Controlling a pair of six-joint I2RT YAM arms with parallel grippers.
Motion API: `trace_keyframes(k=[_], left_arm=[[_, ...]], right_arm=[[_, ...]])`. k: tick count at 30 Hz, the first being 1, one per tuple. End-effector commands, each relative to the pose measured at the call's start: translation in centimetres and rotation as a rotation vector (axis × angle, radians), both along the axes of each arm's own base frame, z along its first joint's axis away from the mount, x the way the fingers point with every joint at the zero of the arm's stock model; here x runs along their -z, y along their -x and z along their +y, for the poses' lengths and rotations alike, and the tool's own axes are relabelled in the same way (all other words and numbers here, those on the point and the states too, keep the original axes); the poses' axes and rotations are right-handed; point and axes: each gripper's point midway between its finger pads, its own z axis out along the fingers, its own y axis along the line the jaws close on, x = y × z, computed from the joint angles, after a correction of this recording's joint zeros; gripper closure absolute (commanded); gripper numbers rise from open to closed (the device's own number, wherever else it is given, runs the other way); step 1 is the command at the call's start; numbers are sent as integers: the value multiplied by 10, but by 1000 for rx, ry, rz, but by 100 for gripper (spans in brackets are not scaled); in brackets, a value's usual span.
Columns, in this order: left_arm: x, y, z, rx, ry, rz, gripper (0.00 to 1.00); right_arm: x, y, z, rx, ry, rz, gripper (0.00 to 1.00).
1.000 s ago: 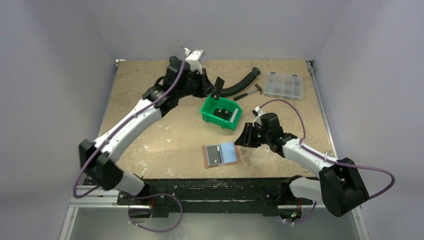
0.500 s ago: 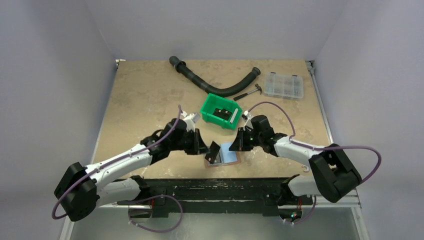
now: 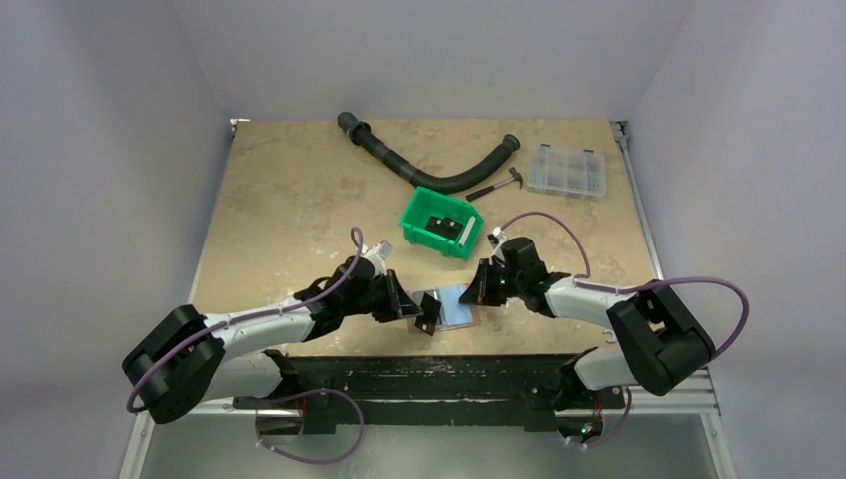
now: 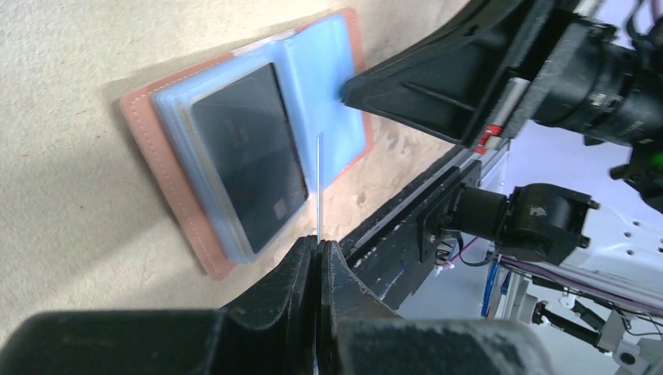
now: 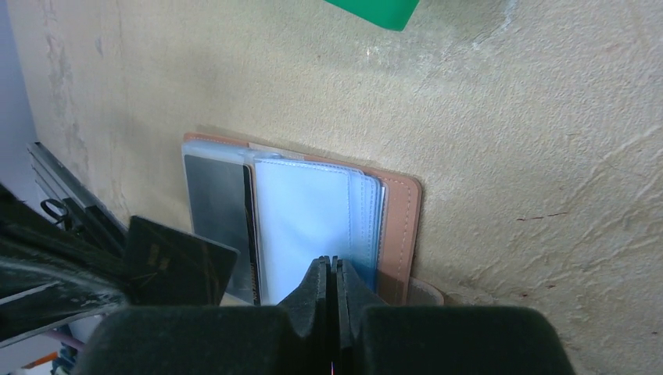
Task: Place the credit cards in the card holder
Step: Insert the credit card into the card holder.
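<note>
Card (image 4: pixel 319 187) edge-on, holder (image 5: pixel 400 226) partly behind fingers (image 5: pixel 313 293)

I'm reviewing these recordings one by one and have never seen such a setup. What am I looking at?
Two robot arms are bolted at the near edge of a table, each ending in a two-finger gripper. The wide picture comes from a fixed camera above and behind them; the two close-ups come from cameras on the wrists. An open brown card holder with clear sleeves lies near the front edge, one sleeved card inside. The left gripper is shut on a dark card, held close to the holder. The right gripper is shut, tips at the sleeves' edge; whether it pinches one is unclear. Further back lie a green bin, a black hose, a hammer and a clear compartment box.
</note>
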Motion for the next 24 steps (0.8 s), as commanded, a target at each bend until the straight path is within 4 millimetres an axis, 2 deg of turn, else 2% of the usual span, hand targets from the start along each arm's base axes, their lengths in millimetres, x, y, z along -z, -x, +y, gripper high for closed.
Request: trace_keyframes(k=[1, 7, 24], left_arm=[[2, -9, -8, -31, 45, -11, 100], [13, -11, -5, -42, 19, -5, 100], [23, -13, -13, -14, 37, -13, 100]], right_arm=[[19, 2, -15, 52, 76, 23, 100], [18, 3, -18, 57, 89, 21, 100], [11, 3, -19, 60, 85, 6, 100]])
